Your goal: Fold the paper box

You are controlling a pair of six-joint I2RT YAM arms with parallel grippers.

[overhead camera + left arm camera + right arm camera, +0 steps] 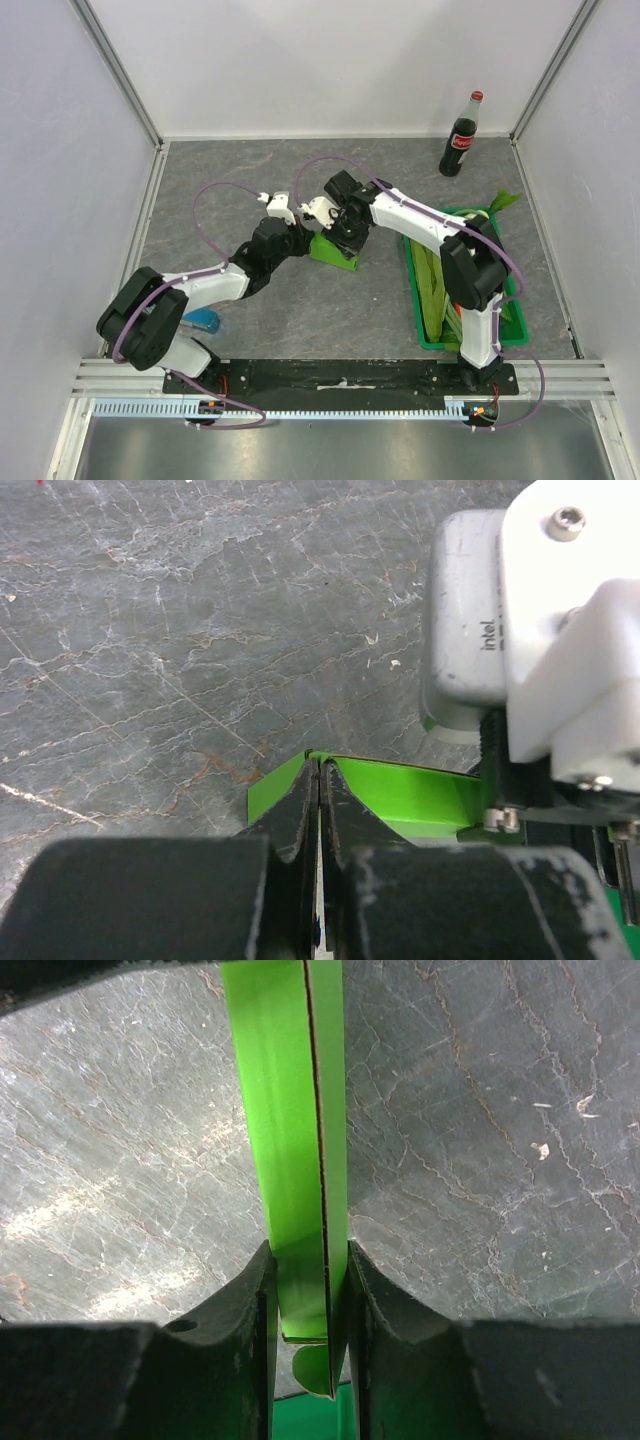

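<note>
From above, the left arm (215,285) stretches diagonally and the right arm (420,220) doubles back leftward. They meet at the paper box (335,252) mid-counter (330,310). A vegetable crate (430,343) and cola bottle (461,135) stand to the right.

The left wrist view shows the left jaws pressed together on the box's crease.

The right wrist view alone shows the right jaws gripping across the box's narrow body.

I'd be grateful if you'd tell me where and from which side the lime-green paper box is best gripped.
Pinch the paper box across a thin standing panel, coming from above with a finger on each face. It is creased card with upright flaps, and its narrow body also offers purchase. The right end effector clamps across the box's narrow body; the left end effector pinches a ridge.
</note>
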